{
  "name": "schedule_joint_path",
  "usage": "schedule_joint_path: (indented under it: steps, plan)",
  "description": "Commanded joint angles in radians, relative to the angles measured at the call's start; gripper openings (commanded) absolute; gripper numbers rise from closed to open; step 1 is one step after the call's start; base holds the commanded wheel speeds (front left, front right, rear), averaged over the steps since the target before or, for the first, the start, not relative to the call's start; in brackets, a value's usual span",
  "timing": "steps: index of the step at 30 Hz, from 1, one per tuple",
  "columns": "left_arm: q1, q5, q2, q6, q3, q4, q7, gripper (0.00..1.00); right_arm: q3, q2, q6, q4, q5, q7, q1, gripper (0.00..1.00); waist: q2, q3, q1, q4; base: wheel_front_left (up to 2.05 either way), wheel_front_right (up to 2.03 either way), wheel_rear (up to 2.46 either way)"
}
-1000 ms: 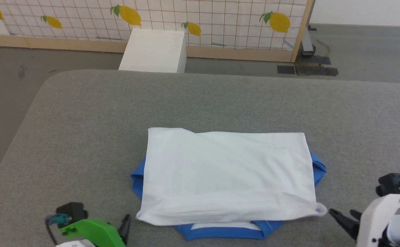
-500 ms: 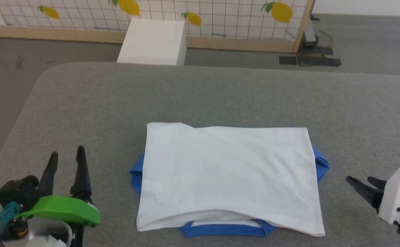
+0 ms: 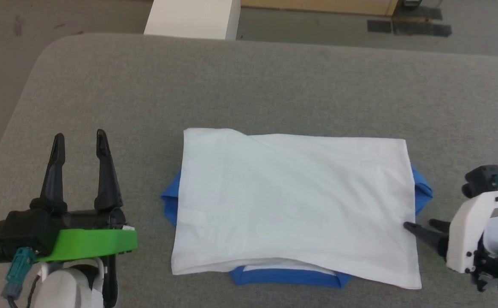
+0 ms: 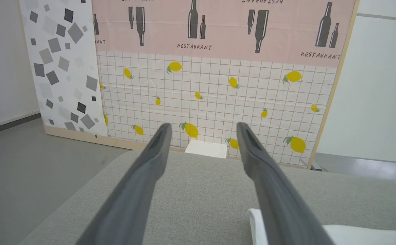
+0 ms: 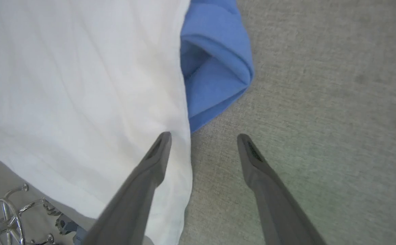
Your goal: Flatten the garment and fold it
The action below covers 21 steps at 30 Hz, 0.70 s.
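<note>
The garment (image 3: 291,205) lies flat on the near-middle part of the grey fabric-covered table (image 3: 274,85). It is folded into a white rectangle, and its long axis runs left to right across the head view. Its blue neckband (image 3: 287,277) protrudes from under the near long edge, pointing toward the robot. One blue sleeve (image 3: 169,209) bulges out at the left short edge, the other sleeve (image 3: 422,194) at the right. The top white layer sits slightly skewed. The right gripper (image 3: 419,224) is at the right short edge, fingers spread, holding nothing. In the right wrist view, one finger (image 5: 157,156) overlies the white hem and the other is over bare table; contact cannot be confirmed. The left gripper (image 3: 78,139) stands well left of the garment, fingers parted, empty, pointing toward the far edge. A white box (image 3: 193,19) stands beyond that edge.
</note>
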Motion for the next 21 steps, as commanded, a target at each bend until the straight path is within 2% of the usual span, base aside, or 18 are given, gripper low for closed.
schedule_joint_path:
  steps: [1, 12, 20, 21]
  plan:
    - [-0.006, 0.019, -0.014, -0.014, 0.012, -0.005, -0.004, 1.0, 0.018, -0.002, -0.001, 0.01, 0.014, -0.01, -0.016, 1.0, 0.0, 0.032, 0.0, 0.022, 0.0, 0.0, 0.0]
    - [-0.001, 0.074, -0.086, -0.101, 0.075, 0.021, -0.004, 1.0, 0.192, 0.003, -0.001, 0.069, 0.078, -0.077, -0.066, 1.0, 0.0, 0.06, 0.0, 0.038, 0.0, 0.0, 0.0]
    - [-0.006, 0.081, -0.113, -0.133, 0.088, 0.059, -0.004, 1.0, 0.295, -0.012, -0.001, 0.123, 0.104, -0.081, -0.117, 0.98, 0.0, 0.054, 0.0, 0.041, 0.0, 0.0, 0.0]
    - [-0.006, 0.083, -0.115, -0.135, 0.089, 0.061, -0.004, 1.0, 0.299, -0.015, -0.001, 0.129, 0.106, -0.083, -0.121, 0.3, 0.0, 0.052, 0.0, 0.041, 0.0, 0.0, 0.0]
